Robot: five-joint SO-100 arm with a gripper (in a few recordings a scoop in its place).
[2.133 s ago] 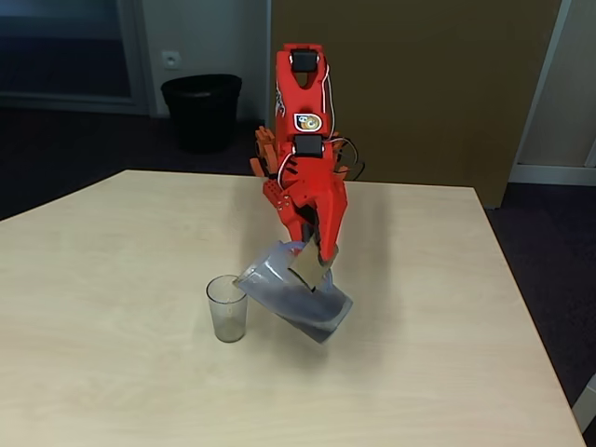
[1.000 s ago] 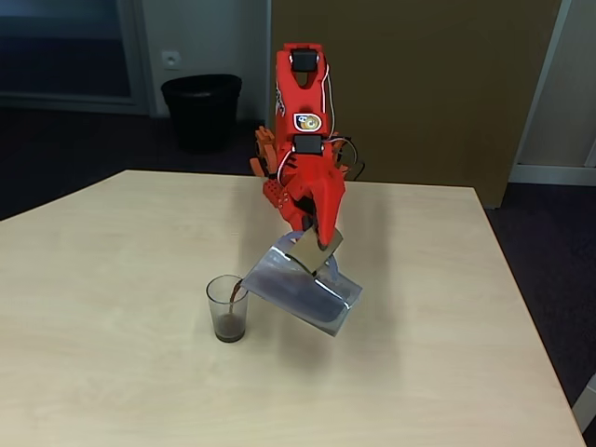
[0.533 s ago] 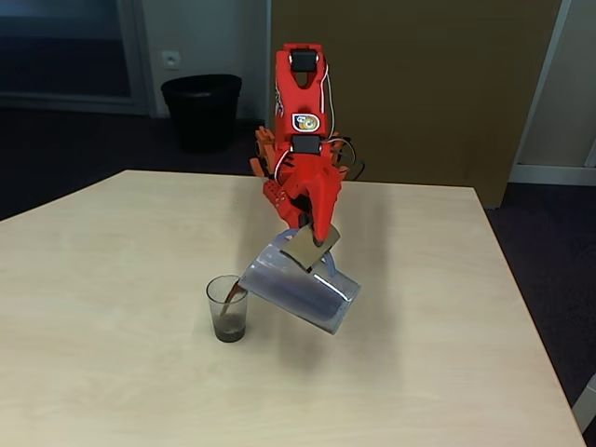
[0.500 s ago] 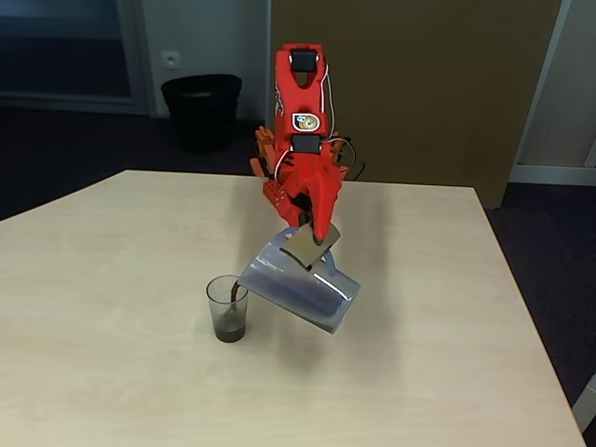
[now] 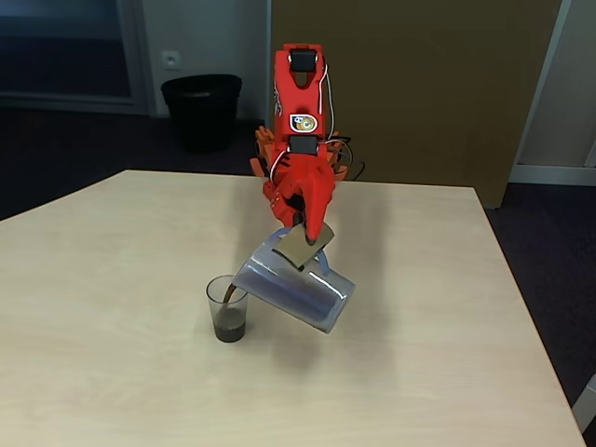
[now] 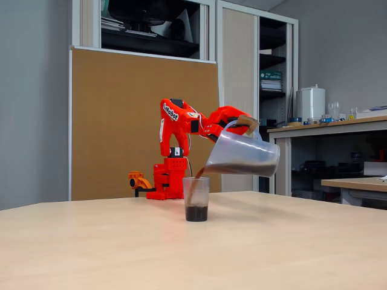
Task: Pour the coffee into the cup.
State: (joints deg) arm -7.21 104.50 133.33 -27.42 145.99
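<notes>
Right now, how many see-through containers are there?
2: a small clear plastic cup standing on the table, and a larger translucent plastic jug tilted above it in the red claw.

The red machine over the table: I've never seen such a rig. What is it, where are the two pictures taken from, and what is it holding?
It is a small red robot arm standing on a pale wooden table. One fixed view looks down at it from the front; the other is level with the tabletop, from the side. Its two-finger gripper is shut on the flat handle of a translucent plastic jug, held tilted in the air. Dark brown coffee streams from the spout into a small clear plastic cup standing on the table, partly filled. A black bin stands behind.
</notes>
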